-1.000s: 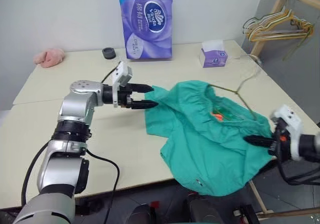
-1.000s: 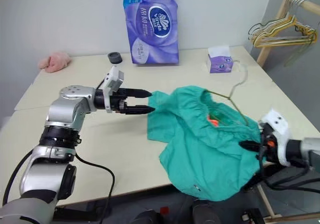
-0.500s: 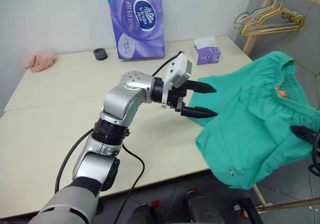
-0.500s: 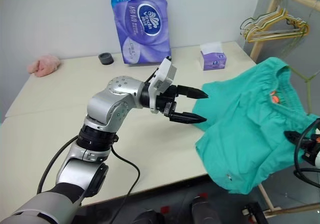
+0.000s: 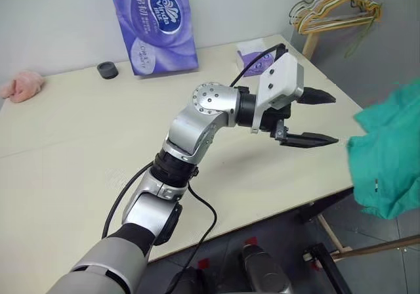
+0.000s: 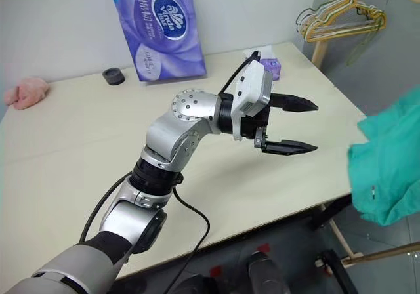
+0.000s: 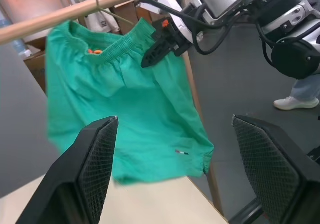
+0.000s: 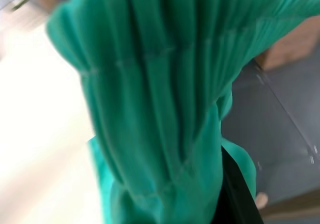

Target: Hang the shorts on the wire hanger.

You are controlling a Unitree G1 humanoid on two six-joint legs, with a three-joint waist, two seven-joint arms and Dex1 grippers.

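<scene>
The left gripper (image 5: 315,119) is open and empty, its two black fingers spread wide and pointing level toward the table's right edge. Its arm reaches out from the near left and bends across the middle of the table (image 5: 79,143), with the gripper held in the air above the right half.

The right gripper (image 7: 155,51) is closed on the shorts (image 7: 125,109), pinching the gathered waistband at one end. In the left wrist view its arm comes in from the far side, fingers angled down into the cloth.

The shorts hang in the air beyond the table's right edge, clear of the tabletop. The waistband is uppermost and runs roughly level; the legs hang straight down, so the long axis is close to vertical. An orange bit of drawstring shows at the waistband. A wooden rail (image 7: 75,11) passes just above the waistband; whether they touch cannot be told.

The shorts are well apart from the left gripper, straight ahead of its fingers.
</scene>
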